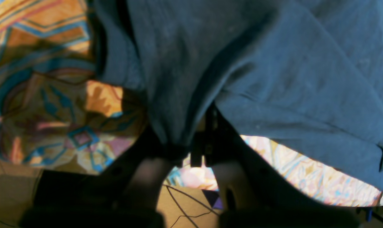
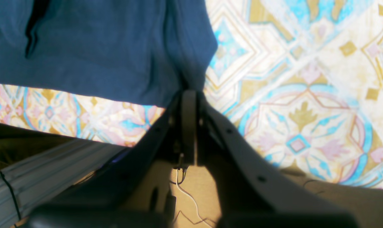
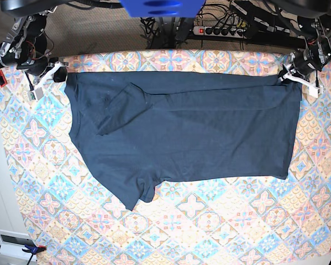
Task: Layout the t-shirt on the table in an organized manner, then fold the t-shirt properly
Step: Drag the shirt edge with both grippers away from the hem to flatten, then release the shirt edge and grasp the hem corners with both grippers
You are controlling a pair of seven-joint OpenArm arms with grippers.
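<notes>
Already stretched across the far side of the table [image 3: 220, 232], the t-shirt [image 3: 198, 138] is pinched at opposite corners by the left gripper [image 3: 291, 77] and right gripper [image 3: 56, 74], so uneven pulling could slip a corner free or deepen the folded-over sleeve wrinkle.

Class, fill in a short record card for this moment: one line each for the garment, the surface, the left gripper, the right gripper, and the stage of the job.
garment: t-shirt, dark navy, spread sideways; one sleeve folded over the body
surface: table under a patterned tile cloth
left gripper: shut on the t-shirt's far corner, on the base view's right
right gripper: shut on the t-shirt's far corner, on the base view's left
stage: far edge held straight between both grippers; no fold of the body made yet
</notes>
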